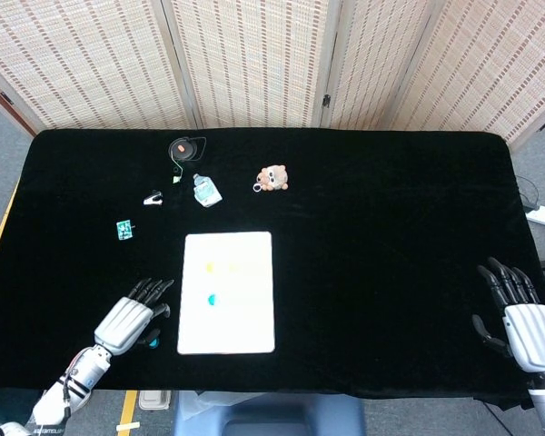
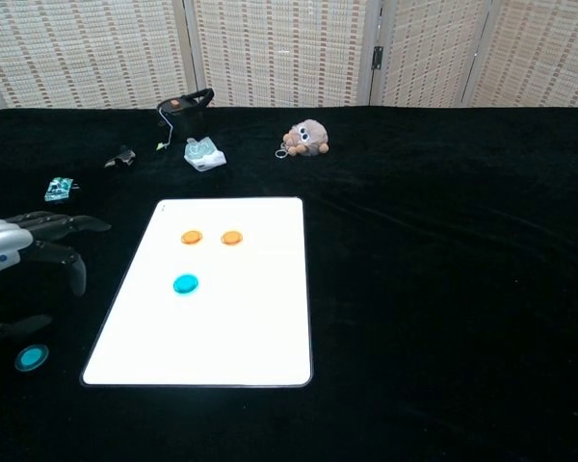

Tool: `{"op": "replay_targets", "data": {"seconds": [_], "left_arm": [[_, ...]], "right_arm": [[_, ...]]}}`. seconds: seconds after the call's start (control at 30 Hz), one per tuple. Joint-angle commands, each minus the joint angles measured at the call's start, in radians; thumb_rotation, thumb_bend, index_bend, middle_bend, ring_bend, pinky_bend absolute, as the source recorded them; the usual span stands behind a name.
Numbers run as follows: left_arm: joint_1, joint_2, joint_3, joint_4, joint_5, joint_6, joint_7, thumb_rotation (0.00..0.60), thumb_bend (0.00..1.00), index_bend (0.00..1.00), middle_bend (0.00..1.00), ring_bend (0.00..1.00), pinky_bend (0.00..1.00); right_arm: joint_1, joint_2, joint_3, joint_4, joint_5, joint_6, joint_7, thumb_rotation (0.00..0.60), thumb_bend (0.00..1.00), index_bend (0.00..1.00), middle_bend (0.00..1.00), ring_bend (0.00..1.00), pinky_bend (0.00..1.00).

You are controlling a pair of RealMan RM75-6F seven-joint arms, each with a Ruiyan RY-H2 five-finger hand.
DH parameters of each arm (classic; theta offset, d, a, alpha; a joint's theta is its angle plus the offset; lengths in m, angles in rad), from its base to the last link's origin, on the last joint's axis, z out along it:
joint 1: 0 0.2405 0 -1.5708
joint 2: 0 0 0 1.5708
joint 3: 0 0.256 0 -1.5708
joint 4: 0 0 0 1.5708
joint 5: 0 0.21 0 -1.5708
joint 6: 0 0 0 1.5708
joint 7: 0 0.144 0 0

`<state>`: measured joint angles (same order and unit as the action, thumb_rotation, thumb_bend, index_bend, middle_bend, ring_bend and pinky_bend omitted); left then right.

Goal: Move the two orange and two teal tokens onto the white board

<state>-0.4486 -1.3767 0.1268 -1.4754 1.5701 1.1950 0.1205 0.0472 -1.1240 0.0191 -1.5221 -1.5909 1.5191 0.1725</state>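
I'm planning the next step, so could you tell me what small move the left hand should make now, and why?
Probably lower the left hand onto the teal token lying on the black cloth beside the white board and grip it. Both orange tokens and one teal token already lie on the board, and that hand holds nothing.

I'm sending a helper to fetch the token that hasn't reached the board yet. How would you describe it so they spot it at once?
Start at the white board in the middle of the black table. Just off its near left corner, under the left hand, a teal token lies on the cloth. It is the only token off the board; the other teal token sits on it.
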Motion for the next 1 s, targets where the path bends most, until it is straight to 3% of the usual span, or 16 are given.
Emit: {"op": "replay_targets", "data": {"seconds": [0.03,0.27,1.0], "left_arm": [[0.028,0.007,0.017,0.009,0.009,0.021,-0.004,0.6,0.42,0.43,0.05,0.0,0.0],[0.073,-0.003,0.038,0.029,0.018,0.038,-0.01,0.6,0.41,0.43,0.05,0.0,0.0],[0.11,-0.053,0.03,0.073,0.019,0.002,-0.002,0.6,0.41,0.42,0.05,0.0,0.0]], "right_arm": [[0.001,0.001,0.0,-0.001,-0.002,0.0,-0.001,0.6,0.45,0.03,0.0,0.0,0.0],[0.009,0.002,0.0,-0.009,-0.007,-0.007,-0.009,0.6,0.45,0.03,0.0,0.0,0.0],[0.013,0.003,-0.003,-0.018,-0.005,-0.011,-0.02,0.6,0.45,0.04,0.0,0.0,0.0]]}}
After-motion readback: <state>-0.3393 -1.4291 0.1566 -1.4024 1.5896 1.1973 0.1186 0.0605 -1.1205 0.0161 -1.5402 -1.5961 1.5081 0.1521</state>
